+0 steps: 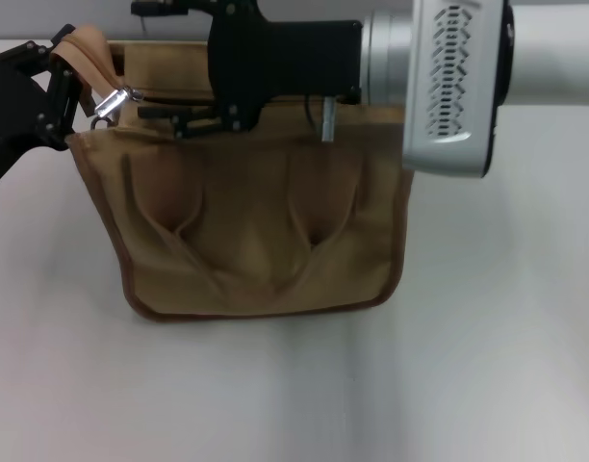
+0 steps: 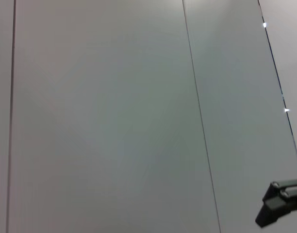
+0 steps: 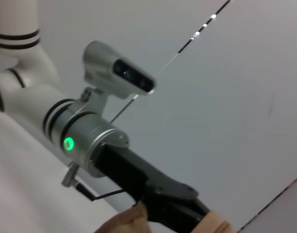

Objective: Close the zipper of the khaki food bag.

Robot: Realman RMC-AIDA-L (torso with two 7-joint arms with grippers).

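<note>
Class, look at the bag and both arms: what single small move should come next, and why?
Probably draw the zipper pull along the bag top. The pull sits at the bag's left end, by the left end effector gripping the strap there, and the right end effector reaches in over the zipper line.

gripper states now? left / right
Left gripper: closed on a strap handle at the khaki food bag's left end.
Right gripper: over the bag's top by the zipper; open.
</note>
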